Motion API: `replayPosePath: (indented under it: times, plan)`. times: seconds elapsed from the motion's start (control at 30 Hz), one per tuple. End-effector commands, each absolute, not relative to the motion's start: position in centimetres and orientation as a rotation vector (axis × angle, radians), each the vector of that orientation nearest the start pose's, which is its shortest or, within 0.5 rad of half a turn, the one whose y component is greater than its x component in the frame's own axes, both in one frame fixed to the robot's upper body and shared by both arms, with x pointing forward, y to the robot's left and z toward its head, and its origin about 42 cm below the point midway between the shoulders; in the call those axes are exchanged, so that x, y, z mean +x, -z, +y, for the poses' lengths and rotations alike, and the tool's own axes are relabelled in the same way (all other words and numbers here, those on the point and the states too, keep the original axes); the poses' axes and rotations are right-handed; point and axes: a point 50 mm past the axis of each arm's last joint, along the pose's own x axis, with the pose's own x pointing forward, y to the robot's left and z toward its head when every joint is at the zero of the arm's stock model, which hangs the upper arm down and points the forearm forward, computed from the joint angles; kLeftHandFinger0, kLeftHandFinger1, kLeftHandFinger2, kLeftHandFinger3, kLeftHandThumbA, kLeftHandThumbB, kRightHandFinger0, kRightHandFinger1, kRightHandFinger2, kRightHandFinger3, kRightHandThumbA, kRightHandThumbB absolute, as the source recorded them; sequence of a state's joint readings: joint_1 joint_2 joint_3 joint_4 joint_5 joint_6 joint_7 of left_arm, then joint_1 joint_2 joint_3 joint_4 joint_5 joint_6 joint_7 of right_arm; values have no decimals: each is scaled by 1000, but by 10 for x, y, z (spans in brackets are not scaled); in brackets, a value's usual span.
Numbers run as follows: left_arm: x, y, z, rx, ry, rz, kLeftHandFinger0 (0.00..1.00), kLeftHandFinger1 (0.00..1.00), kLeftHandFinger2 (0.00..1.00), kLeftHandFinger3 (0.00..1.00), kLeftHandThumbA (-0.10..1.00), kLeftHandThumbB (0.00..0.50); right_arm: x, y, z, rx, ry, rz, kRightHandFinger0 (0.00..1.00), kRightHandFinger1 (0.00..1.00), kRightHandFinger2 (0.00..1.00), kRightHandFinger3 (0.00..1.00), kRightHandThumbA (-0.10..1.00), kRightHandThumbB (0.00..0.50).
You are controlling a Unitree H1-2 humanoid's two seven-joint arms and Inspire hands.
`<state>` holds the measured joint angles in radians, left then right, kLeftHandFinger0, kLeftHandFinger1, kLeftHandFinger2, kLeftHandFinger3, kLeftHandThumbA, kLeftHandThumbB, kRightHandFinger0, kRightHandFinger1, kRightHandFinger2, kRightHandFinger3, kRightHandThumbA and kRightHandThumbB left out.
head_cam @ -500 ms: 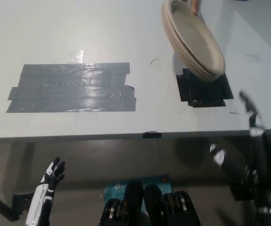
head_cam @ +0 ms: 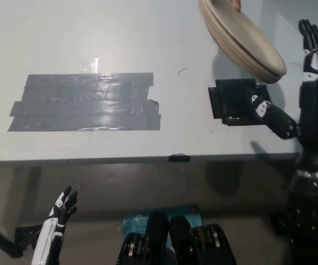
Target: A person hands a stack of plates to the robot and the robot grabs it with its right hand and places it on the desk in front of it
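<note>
Two hands show, but only the right hand (head_cam: pixel 315 105) works. It is open wide with the thumb splayed left, just beside the plates (head_cam: pixel 242 38) and not touching them. The plates hang tilted over the desk (head_cam: pixel 148 33), above the black tape (head_cam: pixel 231 102), held at the top by a person's hand (head_cam: pixel 233 3). Best approach, as I judge it: thumb under the low rim, fingers over, and clamp the whole stack before the person lets go. Left hand (head_cam: pixel 62 208) rests low, open.

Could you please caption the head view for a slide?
Open right hand beside the tilted stack of plates above the desk; left hand rests below its edge.
</note>
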<state>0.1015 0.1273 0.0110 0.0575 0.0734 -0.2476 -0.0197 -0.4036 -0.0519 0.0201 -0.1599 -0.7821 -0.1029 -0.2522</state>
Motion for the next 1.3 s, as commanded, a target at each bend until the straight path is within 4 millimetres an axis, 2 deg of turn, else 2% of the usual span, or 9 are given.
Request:
replayPosePath:
  times: [0.0,0.07,0.23,0.53,0.73,1.17,1.2,1.23,1.27]
  plan:
    - [246,-77,259,213,19,-124,1000,1000,1000,1000,1000,278,395,-296,-187,-834,327,-761,1000,1000,1000,1000,934,405]
    - [246,-78,259,211,16,-123,1000,1000,1000,1000,1000,283,407,-297,-182,-851,313,-754,1000,1000,1000,1000,945,449]
    - [248,-80,259,215,18,-128,1000,1000,1000,1000,1000,283,427,-304,-177,-902,238,-715,1000,1000,1000,1000,949,495]
    - [251,-80,260,216,21,-144,1000,1000,1000,1000,1000,283,454,-328,-170,-1038,194,-643,1000,1000,1000,1000,1000,500]
    - [254,-82,260,219,19,-151,1000,1000,1000,1000,1000,287,477,-342,-171,-1060,225,-637,1000,1000,1000,1000,959,500]
    - [257,-87,259,210,19,-152,1000,1000,1000,1000,1000,293,508,-328,-169,-1214,184,-479,1000,1000,1000,1000,793,500]
    - [257,-87,259,212,20,-154,1000,1000,1000,1000,1000,283,509,-329,-169,-1221,190,-474,679,721,805,1000,792,486]
    - [257,-88,259,215,22,-157,1000,1000,1000,1000,1000,282,509,-330,-169,-1228,199,-475,238,227,286,717,784,360]
    - [259,-90,260,217,25,-158,1000,1000,1000,1000,1000,282,509,-330,-168,-1235,221,-503,48,45,61,369,775,295]
